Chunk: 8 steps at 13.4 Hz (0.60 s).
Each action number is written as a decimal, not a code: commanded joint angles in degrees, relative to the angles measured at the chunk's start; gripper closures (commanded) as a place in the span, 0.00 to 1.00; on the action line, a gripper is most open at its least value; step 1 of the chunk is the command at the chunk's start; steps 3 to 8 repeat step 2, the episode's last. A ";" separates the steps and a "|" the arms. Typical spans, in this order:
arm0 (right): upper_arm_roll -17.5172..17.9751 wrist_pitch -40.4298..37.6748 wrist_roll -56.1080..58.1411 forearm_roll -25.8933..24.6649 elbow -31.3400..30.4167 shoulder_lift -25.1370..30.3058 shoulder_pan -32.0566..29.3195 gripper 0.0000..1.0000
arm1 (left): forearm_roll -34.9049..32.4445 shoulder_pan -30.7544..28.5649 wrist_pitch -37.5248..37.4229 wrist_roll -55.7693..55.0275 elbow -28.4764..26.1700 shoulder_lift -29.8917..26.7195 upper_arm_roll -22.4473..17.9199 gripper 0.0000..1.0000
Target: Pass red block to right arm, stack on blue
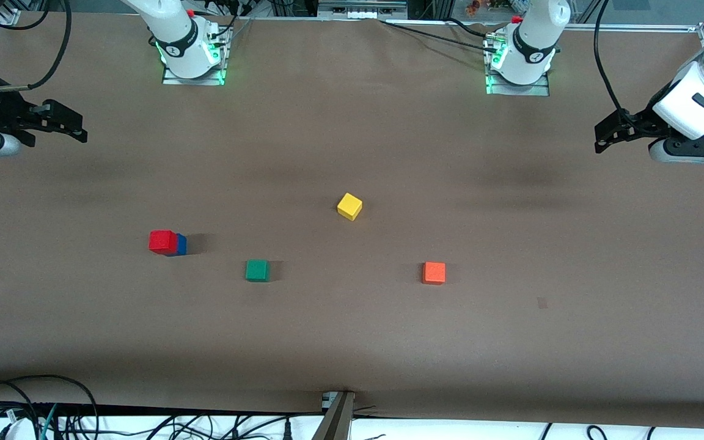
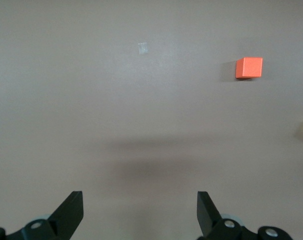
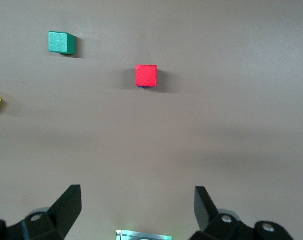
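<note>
The red block [image 1: 162, 241] sits on top of the blue block [image 1: 180, 245] toward the right arm's end of the table; only a sliver of blue shows beside it. In the right wrist view the red block [image 3: 146, 75] hides nearly all of the blue one. My right gripper [image 1: 77, 131] is open and empty, raised at the right arm's end of the table, well away from the stack. Its fingers [image 3: 66, 207] stand wide apart. My left gripper [image 1: 602, 137] is open and empty, raised at the left arm's end; its fingers [image 2: 71, 212] stand wide apart.
A green cube [image 1: 257, 270] lies nearer the front camera than the stack. A yellow cube [image 1: 349, 206] lies mid-table. An orange cube [image 1: 434, 272] lies toward the left arm's end and also shows in the left wrist view [image 2: 249, 67]. Cables run along the table's near edge.
</note>
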<state>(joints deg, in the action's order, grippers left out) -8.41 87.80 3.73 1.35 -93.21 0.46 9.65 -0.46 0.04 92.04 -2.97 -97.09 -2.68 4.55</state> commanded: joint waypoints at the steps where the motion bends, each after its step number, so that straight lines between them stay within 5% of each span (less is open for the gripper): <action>1: 0.50 -1.49 1.02 -0.65 1.89 -0.64 -0.60 0.00 | -0.77 0.05 -0.29 0.43 1.29 0.57 0.10 0.00; 8: 0.50 -1.23 1.11 -0.47 1.89 -0.64 -0.60 0.00 | -0.77 0.05 -0.29 0.43 1.29 0.57 0.10 0.00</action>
